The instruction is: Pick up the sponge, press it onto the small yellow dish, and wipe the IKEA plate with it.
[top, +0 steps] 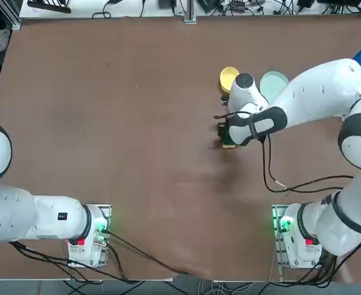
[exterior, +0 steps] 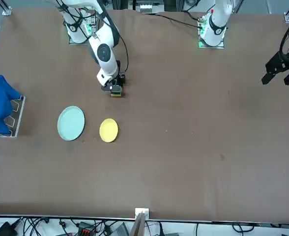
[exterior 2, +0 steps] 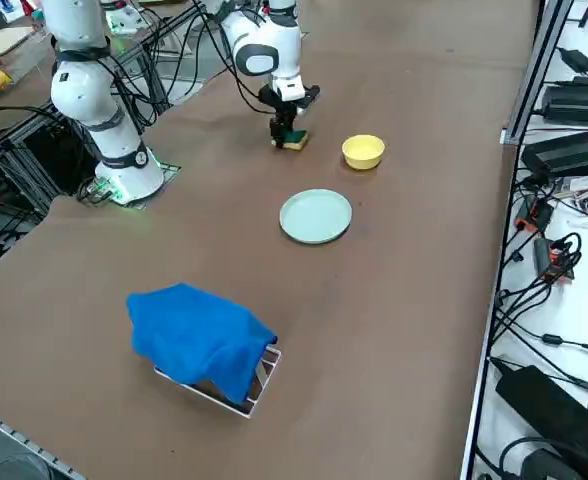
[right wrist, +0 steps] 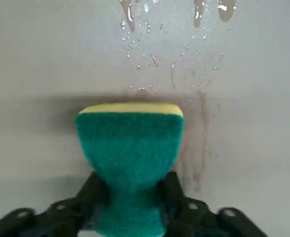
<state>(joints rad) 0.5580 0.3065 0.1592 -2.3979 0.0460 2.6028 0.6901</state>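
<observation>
The sponge point(right wrist: 130, 148) has a green scouring top and a yellow foam layer, and it rests on the brown table point(top: 137, 123). My right gripper point(right wrist: 132, 192) is shut on it, and the black fingers pinch its near end so the foam narrows between them. From above, the right gripper point(top: 225, 135) and sponge point(top: 228, 142) sit just short of the small yellow dish point(top: 228, 78). The pale aqua IKEA plate point(top: 274, 83) lies beside the dish, partly under my arm. The front view shows the sponge point(exterior: 116, 92), dish point(exterior: 108, 130) and plate point(exterior: 71, 123) apart from one another.
A blue cloth point(exterior 2: 199, 340) is draped over a small metal rack near the table's right edge, beyond the plate point(exterior 2: 316, 216). Water droplets point(right wrist: 150, 54) glisten on the table just past the sponge. Cables run along the table's edges.
</observation>
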